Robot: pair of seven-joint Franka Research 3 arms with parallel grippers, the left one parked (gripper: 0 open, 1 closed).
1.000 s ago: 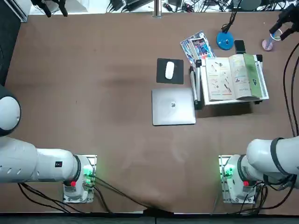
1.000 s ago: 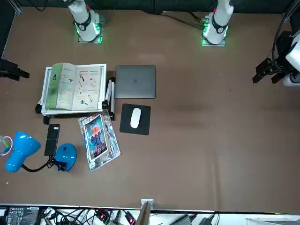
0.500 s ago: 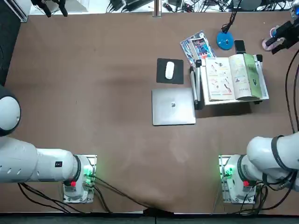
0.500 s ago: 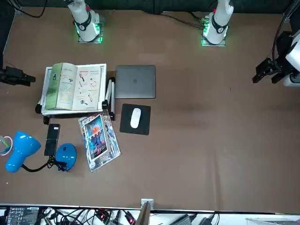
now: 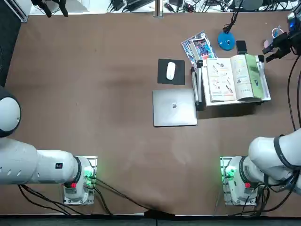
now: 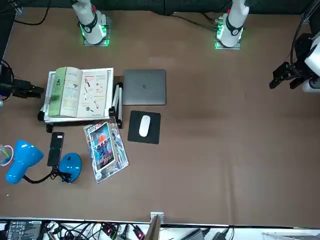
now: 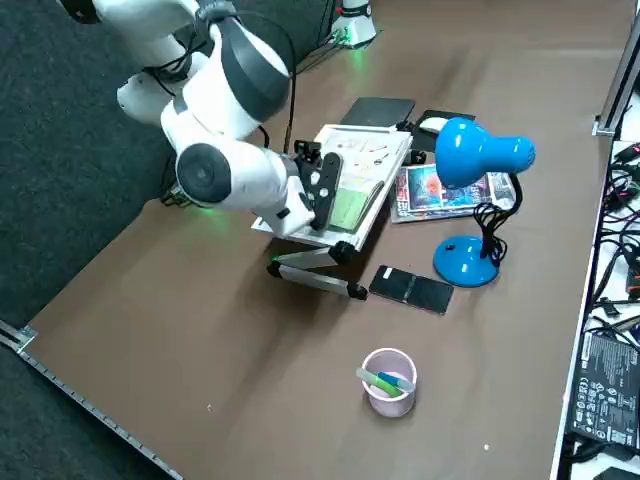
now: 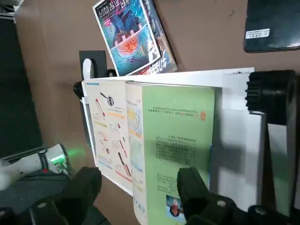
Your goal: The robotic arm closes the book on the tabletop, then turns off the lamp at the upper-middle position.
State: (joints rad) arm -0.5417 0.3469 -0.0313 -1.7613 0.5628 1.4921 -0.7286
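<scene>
Right gripper [image 8: 140,197] wide open, holding nothing, at outer edge of book [image 8: 159,154]. Book [image 5: 235,77] open on white stand, upper right of top view, spine running top-to-bottom.

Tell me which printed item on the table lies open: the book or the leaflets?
The book on the white stand lies open, its illustrated pages facing up, close to the right hand. The blue leaflets beside it lie flat and closed.

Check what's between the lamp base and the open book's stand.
A black phone lies flat between the lamp base and the stand holding the book; top view shows it.
</scene>
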